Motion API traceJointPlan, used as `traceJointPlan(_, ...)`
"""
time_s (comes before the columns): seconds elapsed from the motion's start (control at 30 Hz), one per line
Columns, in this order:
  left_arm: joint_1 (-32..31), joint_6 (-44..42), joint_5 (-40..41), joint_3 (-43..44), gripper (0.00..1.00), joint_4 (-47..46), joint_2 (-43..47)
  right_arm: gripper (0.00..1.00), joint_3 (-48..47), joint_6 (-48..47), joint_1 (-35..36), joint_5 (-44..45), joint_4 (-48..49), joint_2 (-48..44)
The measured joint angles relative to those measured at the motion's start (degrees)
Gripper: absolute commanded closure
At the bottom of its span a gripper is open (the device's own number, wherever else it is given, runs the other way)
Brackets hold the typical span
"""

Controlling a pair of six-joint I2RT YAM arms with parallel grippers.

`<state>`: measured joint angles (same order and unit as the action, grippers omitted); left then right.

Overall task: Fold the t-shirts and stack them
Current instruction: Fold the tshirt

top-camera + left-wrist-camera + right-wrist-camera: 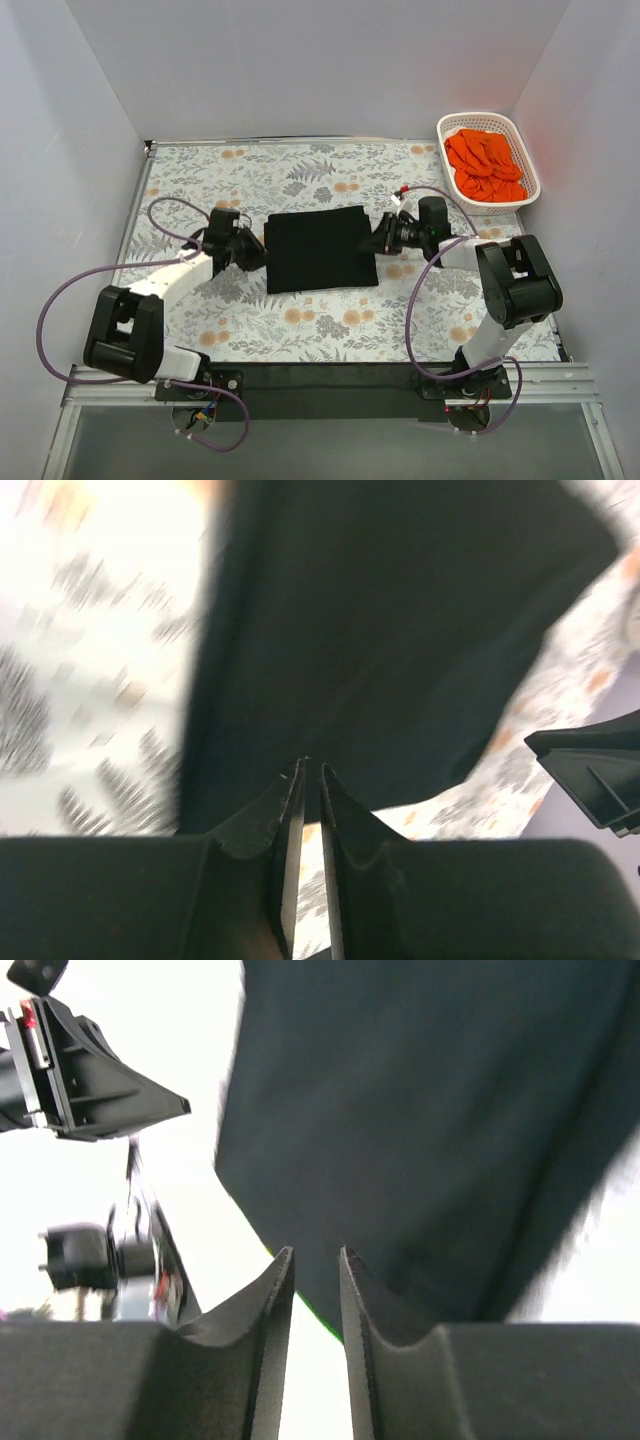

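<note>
A plain black cloth t-shirt lies folded flat at the centre of the floral-patterned table. The left gripper and right gripper flank it, fingers nearly clenched; whether they pinch cloth I cannot tell. Bright orange t-shirts fill the white lattice basket, upper right.

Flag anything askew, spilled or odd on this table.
The folded black t-shirt lies slightly rotated on the floral tabletop. The orange t-shirts sit crumpled in the white lattice basket. Nothing looks spilled or damaged.
</note>
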<state>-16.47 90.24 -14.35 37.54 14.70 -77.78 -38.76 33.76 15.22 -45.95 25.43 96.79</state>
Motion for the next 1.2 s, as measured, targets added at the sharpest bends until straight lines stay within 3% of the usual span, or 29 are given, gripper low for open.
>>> traceJointPlan(0.17,1.16,-3.02,1.33,17.29,0.84,-1.81,-10.36,0.71,-14.03,1.70,-0.85,2.56,0.07,2.27)
traceJointPlan(0.37,2.14,-5.49,1.88,30.80,0.84,-4.87,-26.27,0.71,-29.16,4.04,-1.84,4.85,1.57,14.12)
traceJointPlan(0.63,3.65,-5.88,0.96,33.66,0.84,-5.90,-37.40,0.71,-32.11,6.01,-2.62,7.06,0.13,28.24)
traceJointPlan(0.83,4.79,-6.43,-0.02,33.77,0.81,-6.14,-37.57,0.71,-31.15,6.88,-4.11,7.19,1.57,28.46)
traceJointPlan(0.97,4.85,-8.44,0.72,32.87,0.66,-4.50,-35.04,0.68,-28.44,5.95,-4.81,8.20,0.11,25.22)
traceJointPlan(1.0,4.94,-9.11,1.53,32.28,0.56,-3.50,-33.57,0.67,-27.47,5.27,-5.01,8.72,-1.33,23.65)
traceJointPlan(1.07,5.03,-10.62,3.63,31.93,0.47,0.22,-29.59,0.65,-25.44,3.21,-5.09,9.99,-4.55,19.34)
traceJointPlan(1.1,5.03,-11.26,4.98,31.78,0.38,1.88,-27.26,0.62,-24.61,1.92,-5.14,10.75,-6.75,16.68)
traceJointPlan(1.2,4.37,-13.60,9.86,30.99,0.25,6.08,-18.58,0.55,-23.56,-3.10,-5.14,14.38,-14.84,7.28)
